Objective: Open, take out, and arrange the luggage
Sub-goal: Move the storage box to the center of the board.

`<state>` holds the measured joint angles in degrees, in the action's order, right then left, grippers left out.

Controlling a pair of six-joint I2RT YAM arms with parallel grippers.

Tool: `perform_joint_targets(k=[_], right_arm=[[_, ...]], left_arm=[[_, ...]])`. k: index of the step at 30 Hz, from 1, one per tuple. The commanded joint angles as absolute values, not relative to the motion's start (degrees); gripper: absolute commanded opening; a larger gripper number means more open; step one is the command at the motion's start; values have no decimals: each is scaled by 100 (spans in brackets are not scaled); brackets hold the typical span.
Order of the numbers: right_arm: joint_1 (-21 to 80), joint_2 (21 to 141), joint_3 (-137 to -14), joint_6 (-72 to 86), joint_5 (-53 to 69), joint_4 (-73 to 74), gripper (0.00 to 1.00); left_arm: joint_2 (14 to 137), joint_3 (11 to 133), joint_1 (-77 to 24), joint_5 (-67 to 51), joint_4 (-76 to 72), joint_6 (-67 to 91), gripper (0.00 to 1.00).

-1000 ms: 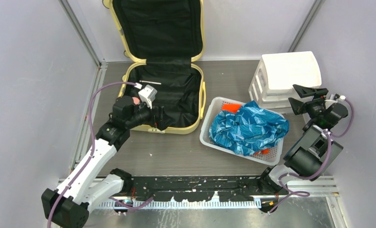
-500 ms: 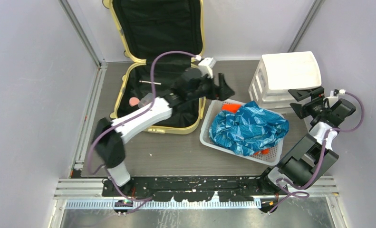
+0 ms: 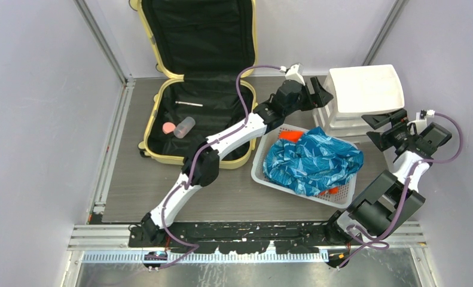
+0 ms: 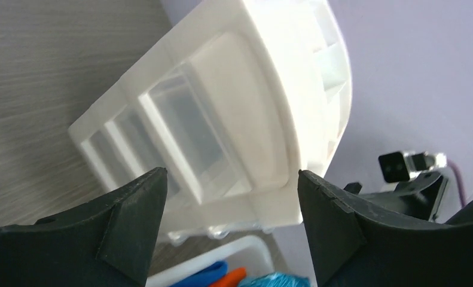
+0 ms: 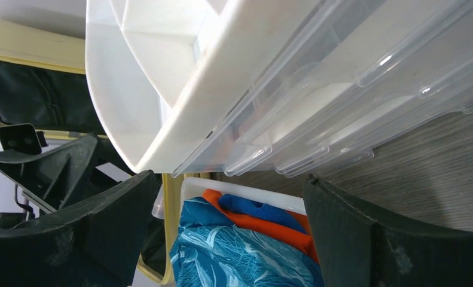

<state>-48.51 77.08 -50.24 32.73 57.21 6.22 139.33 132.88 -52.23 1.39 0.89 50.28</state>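
Luggage [image 3: 198, 36] open at the table's far-left corner. Left gripper [image 4: 229, 174] and right gripper [image 5: 229, 178] — both wide, empty — flank the far-right drawer bin [image 3: 365, 89]; arranging likely needs a drawer pulled.

Seen from above, the luggage [image 3: 213, 110] has its raised lid cut off at the frame's 12 o'clock, a blue patterned cloth [image 3: 313, 160] hides most of the white basket's [image 3: 262, 150] contents, and a pink item [image 3: 168, 127] and a clear item [image 3: 185, 127] at the luggage's 9 o'clock side are too small to identify.

No readable text, label or number on anything in view
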Motion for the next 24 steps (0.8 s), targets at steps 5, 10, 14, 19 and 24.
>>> perform_joint_targets(k=[5,10,14,19,24], right_arm=[[-4874,7575,-5526,2687,5759,921,95],[-4870,7596,-5537,2729,5762,908,95],[-4817,7614,-5577,2642,5663,974,94],[-4604,7611,-5975,1835,5268,1749,93],[-4397,7181,-7076,-67,5300,3418,92]], left_arm=[[14439,14538,-5379,1021,-403,5413,87],[15063,15283,-5387,1202,-420,5621,87],[15364,15580,-5436,1317,-628,5673,86],[15409,15540,-5459,1341,-637,5625,85],[14226,14599,-5360,949,-729,4464,85]])
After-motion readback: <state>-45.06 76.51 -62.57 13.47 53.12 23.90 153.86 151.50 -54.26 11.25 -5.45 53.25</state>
